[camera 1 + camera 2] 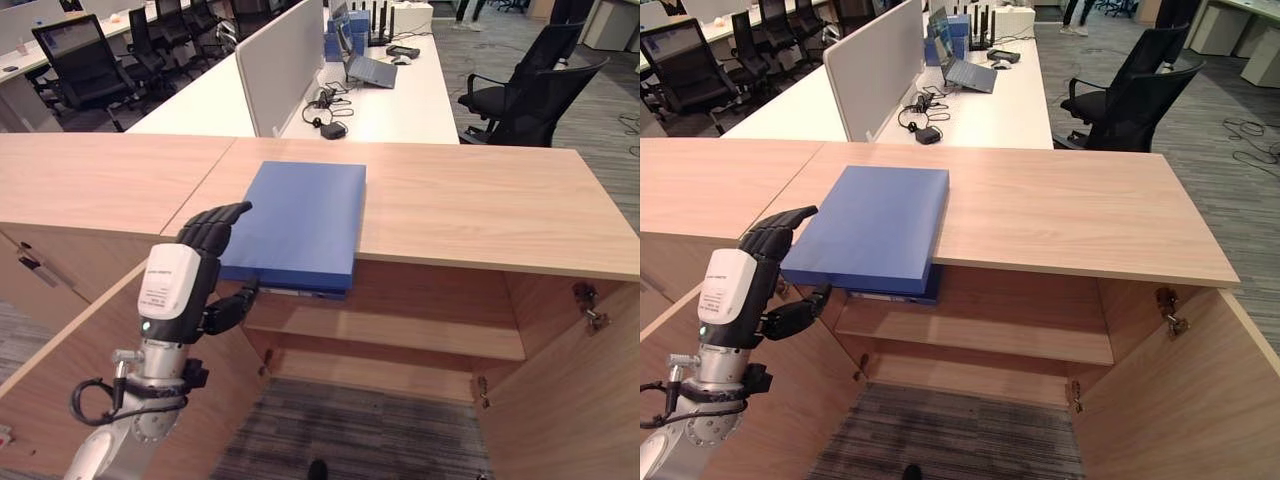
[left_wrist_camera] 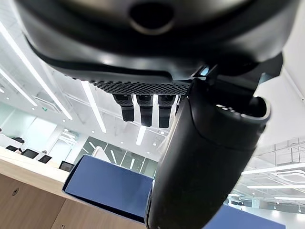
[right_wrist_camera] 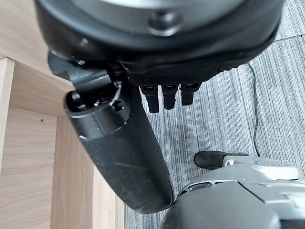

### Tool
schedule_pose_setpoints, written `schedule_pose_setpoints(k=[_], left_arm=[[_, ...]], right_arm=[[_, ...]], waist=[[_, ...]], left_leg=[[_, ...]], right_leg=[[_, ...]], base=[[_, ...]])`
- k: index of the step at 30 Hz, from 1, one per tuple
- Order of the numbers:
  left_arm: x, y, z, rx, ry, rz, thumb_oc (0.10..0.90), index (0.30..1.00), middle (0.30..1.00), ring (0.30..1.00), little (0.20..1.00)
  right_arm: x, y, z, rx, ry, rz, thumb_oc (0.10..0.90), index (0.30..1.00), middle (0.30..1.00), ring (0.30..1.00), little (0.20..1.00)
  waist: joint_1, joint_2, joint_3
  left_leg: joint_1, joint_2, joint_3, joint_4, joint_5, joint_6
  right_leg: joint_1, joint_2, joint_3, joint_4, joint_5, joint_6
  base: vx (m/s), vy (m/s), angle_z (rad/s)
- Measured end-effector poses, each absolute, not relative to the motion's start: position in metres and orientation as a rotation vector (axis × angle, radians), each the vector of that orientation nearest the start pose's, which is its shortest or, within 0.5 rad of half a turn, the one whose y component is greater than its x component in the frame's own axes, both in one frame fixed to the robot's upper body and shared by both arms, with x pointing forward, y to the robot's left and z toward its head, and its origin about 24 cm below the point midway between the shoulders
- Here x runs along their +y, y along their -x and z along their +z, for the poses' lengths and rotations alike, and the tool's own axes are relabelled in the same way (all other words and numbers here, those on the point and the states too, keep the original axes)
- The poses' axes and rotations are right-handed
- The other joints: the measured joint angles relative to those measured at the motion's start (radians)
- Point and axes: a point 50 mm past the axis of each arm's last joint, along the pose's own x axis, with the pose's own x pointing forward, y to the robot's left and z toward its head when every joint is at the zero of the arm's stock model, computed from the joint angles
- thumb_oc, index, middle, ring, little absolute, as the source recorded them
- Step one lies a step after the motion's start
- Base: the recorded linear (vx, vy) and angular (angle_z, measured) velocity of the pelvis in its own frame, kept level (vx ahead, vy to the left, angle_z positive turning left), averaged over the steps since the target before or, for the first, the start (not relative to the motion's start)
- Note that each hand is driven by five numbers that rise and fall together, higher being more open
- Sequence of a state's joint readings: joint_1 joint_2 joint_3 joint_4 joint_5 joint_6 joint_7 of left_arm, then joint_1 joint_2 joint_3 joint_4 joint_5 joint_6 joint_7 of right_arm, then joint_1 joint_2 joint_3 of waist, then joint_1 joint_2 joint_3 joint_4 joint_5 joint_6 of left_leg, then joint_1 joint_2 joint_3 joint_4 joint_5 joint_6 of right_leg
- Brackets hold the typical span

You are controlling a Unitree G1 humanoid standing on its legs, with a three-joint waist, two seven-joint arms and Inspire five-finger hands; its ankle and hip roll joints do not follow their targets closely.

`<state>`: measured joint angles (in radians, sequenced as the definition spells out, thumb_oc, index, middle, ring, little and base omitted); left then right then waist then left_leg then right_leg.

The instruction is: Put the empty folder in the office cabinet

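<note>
A flat blue folder [image 1: 300, 220] lies on the wooden cabinet top [image 1: 480, 205], with its front end sticking out past the front edge over the open cabinet. My left hand [image 1: 200, 250] is at the folder's front left corner. Its fingers [image 1: 780, 225] reach over the left edge and its thumb [image 1: 800, 312] sits below the folder. In the left wrist view the folder [image 2: 109, 186] shows just beyond the thumb [image 2: 205, 157], with a gap between them; the hand is open. My right hand [image 3: 119, 143] hangs open over the grey carpet, beside a wooden panel.
The cabinet stands open: its left door [image 1: 60, 400] and right door [image 1: 570, 400] swing toward me, and a bare shelf [image 1: 400, 335] runs inside. Behind the cabinet are white desks with a divider [image 1: 290, 55], a laptop [image 1: 370, 68] and black office chairs [image 1: 525, 90].
</note>
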<state>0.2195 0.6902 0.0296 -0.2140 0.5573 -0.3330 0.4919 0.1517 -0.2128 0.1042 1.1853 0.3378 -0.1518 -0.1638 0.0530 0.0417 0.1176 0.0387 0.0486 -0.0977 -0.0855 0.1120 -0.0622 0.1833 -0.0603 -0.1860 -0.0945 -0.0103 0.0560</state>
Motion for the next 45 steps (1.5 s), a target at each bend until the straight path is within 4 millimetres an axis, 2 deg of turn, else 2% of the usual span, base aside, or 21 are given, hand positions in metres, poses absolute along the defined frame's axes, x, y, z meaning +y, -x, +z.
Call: schedule_pose_setpoints(k=[6,10,15,18,27,37,41,45], left_arm=[[0.238,-0.203,0.118,-0.587,-1.128,0.138,0.8,0.9,0.9,0.9,0.9],[0.244,-0.206,0.128,-0.628,-1.324,0.048,0.8,0.9,0.9,0.9,0.9],[0.233,-0.212,0.13,-0.685,-1.342,0.006,0.8,0.9,0.9,0.9,0.9],[0.225,-0.214,0.124,-0.683,-1.337,-0.051,0.8,0.9,0.9,0.9,0.9],[0.218,-0.217,0.117,-0.682,-1.348,-0.099,0.8,0.9,0.9,0.9,0.9],[0.234,-0.224,0.102,-0.572,-1.393,-0.079,0.8,0.9,0.9,0.9,0.9],[0.235,-0.228,0.091,-0.531,-1.436,-0.109,0.8,0.9,0.9,0.9,0.9],[0.235,-0.231,0.089,-0.519,-1.447,-0.103,0.8,0.9,0.9,0.9,0.9]], right_arm=[[-0.237,-0.045,-0.163,1.164,0.06,-0.424,0.8,0.9,0.9,0.9,0.9],[-0.238,-0.045,-0.163,1.164,0.062,-0.425,0.8,0.9,0.9,0.9,0.9],[-0.239,-0.044,-0.163,1.166,0.063,-0.424,0.8,0.9,0.9,0.9,0.9],[-0.239,-0.045,-0.163,1.163,0.057,-0.428,0.8,0.9,0.9,0.9,0.9],[-0.239,-0.043,-0.163,1.166,0.05,-0.436,0.8,0.9,0.9,0.9,0.9],[-0.239,-0.046,-0.163,1.161,0.05,-0.433,0.8,0.9,0.9,0.9,0.9],[-0.238,-0.043,-0.163,1.168,0.049,-0.433,0.8,0.9,0.9,0.9,0.9],[-0.239,-0.042,-0.163,1.173,0.05,-0.434,0.8,0.9,0.9,0.9,0.9]], waist=[[0.0,0.002,-0.001],[0.0,0.006,-0.005],[-0.006,0.011,-0.008],[-0.023,0.009,-0.009],[-0.03,0.008,-0.01],[-0.047,0.004,-0.012],[-0.051,-0.004,-0.019],[-0.051,-0.012,-0.026]], left_leg=[[0.001,0.001,0.002,0.0,0.0,0.0],[0.004,0.002,0.009,0.0,0.0,0.0],[0.007,0.002,0.01,0.0,0.0,0.0],[0.007,0.002,0.012,0.0,0.0,0.0],[0.014,0.003,0.024,0.0,0.0,0.0],[0.019,0.006,0.043,0.0,-0.004,-0.005],[0.019,0.007,0.044,0.0,-0.004,-0.005],[0.02,0.008,0.054,0.0,-0.005,-0.004]], right_leg=[[0.0,0.0,0.002,0.0,0.001,0.0],[0.0,0.0,0.009,0.0,0.003,0.001],[0.0,0.0,0.012,0.0,0.005,-0.001],[0.0,0.0,0.014,0.0,0.007,0.0],[0.002,0.0,0.025,0.0,0.009,0.001],[-0.003,0.0,0.045,0.0,0.014,0.009],[-0.004,0.0,0.047,0.0,0.015,0.008],[-0.007,0.0,0.056,0.0,0.018,0.007]], base=[[0.0,0.0,0.0],[0.01,0.001,-0.05],[0.0,0.0,-0.01],[0.0,0.0,0.0],[0.0,0.001,-0.03],[0.0,0.004,-0.05],[0.0,0.0,0.0],[0.01,0.003,-0.05]])
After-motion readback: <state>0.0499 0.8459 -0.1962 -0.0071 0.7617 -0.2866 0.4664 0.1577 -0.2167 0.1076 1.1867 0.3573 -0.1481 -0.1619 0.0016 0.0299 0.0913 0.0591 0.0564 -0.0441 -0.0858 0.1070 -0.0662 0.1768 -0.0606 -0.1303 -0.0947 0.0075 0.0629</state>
